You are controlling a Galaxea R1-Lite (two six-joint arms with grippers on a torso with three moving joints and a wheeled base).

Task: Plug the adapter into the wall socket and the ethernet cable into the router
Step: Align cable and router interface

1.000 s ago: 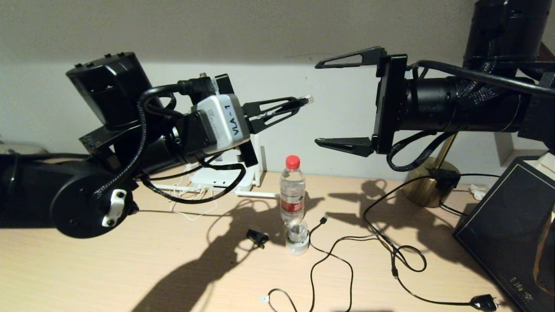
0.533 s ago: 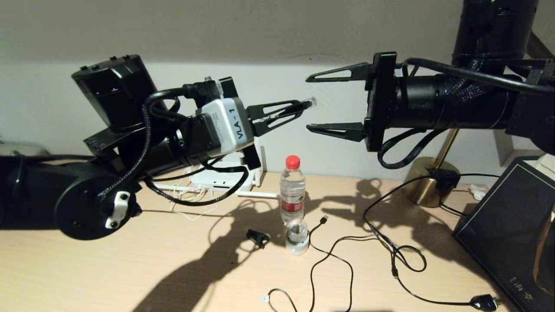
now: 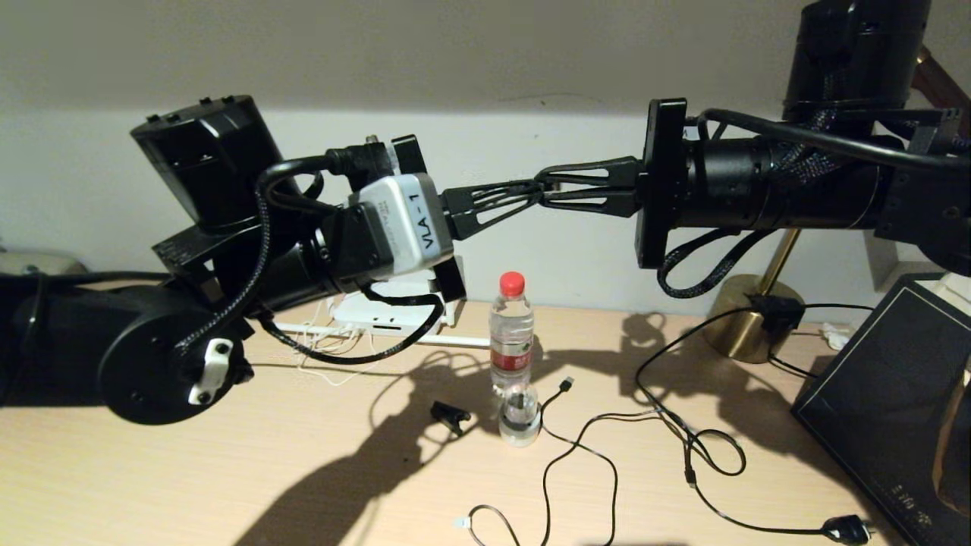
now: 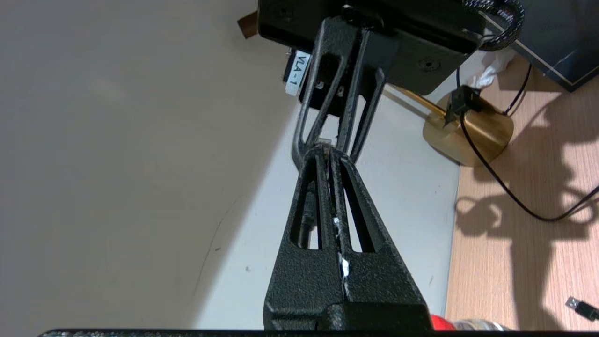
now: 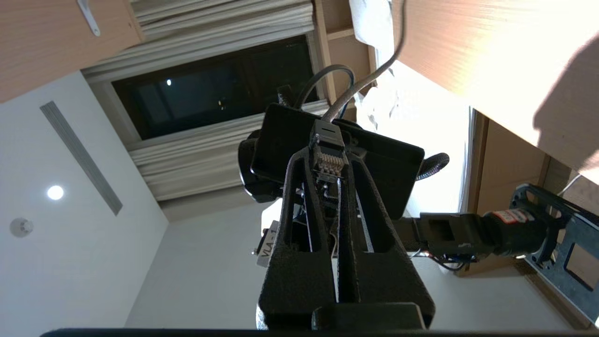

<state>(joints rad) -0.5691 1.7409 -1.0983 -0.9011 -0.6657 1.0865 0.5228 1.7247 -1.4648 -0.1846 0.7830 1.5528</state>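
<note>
At upper centre of the head view, the left gripper (image 3: pixel 523 196) and right gripper (image 3: pixel 548 189) both pinch the light, stiff clear-plastic ethernet plug (image 5: pixel 329 159); its clip looks fragile, so the plug body seems the place to hold.

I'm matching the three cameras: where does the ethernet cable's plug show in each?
Head view: ethernet plug mid-air at centre, where both claws meet.
Left wrist view: a pale sliver between the meeting fingertips.
Right wrist view: plug, contacts visible, at the fingertips.
Shared landmark: the VLA-1 label.
</note>
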